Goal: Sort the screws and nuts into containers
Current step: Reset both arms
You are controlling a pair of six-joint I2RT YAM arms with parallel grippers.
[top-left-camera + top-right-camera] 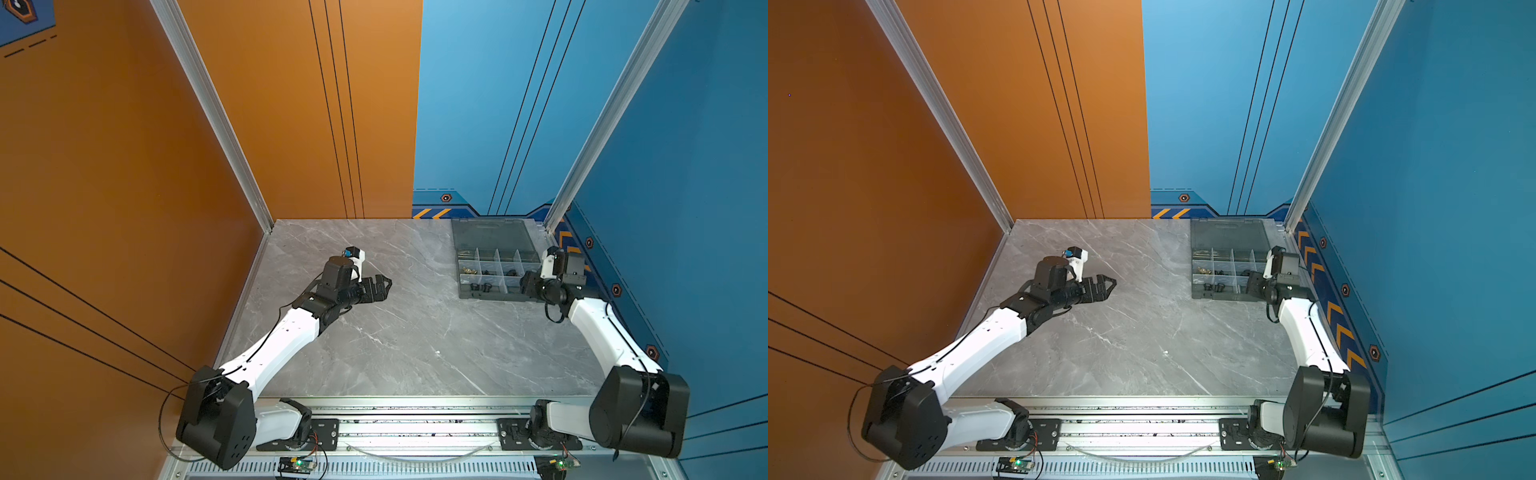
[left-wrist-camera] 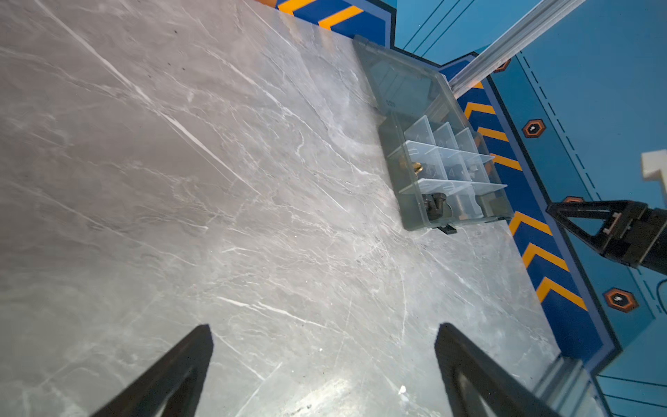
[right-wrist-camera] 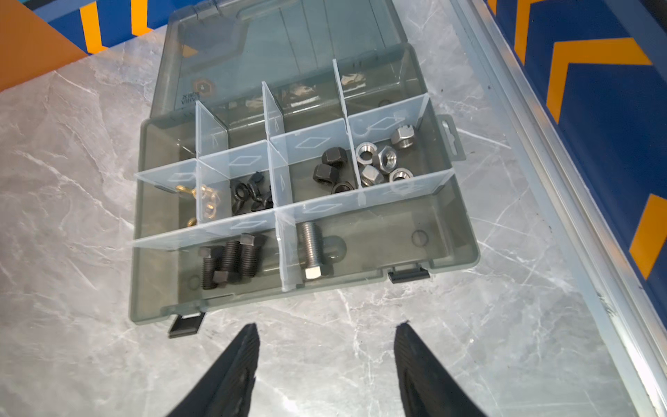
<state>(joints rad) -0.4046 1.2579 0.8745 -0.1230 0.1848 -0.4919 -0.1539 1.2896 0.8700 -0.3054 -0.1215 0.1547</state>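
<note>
The right claw (image 3: 326, 325) has its two fingers apart with nothing between them. It hangs over bare tabletop (image 3: 108, 361) just on the near side of the organizer box (image 3: 465, 231). In both top views the right claw (image 1: 527, 283) sits at the box's near right corner.

The organizer box (image 1: 462, 291) lies at the far right of the tabletop, with its lid (image 3: 288, 39) folded open on the far side. All the hardware in view lies inside its compartments.
- **Near row:** a few short black bolts (image 3: 231, 258) lie together in the left compartment. One silver bolt (image 3: 312, 249) lies in the compartment to their right, with its hex head toward the near wall.
- **Middle row, from right to left:** a cluster of silver hex nuts (image 3: 384, 159), then black hex nuts (image 3: 330, 168), then black wing-shaped pieces (image 3: 252, 193), and brass wing nuts (image 3: 205, 202) in the leftmost compartment.

In a top view the brass wing nuts (image 1: 469, 271) show as a small gold patch.

The left claw (image 2: 325, 326) is also spread wide and holds nothing. In both top views the left claw (image 1: 1109, 284) hangs over bare tabletop well to the left of the box, with its tips pointing right toward it.
</note>
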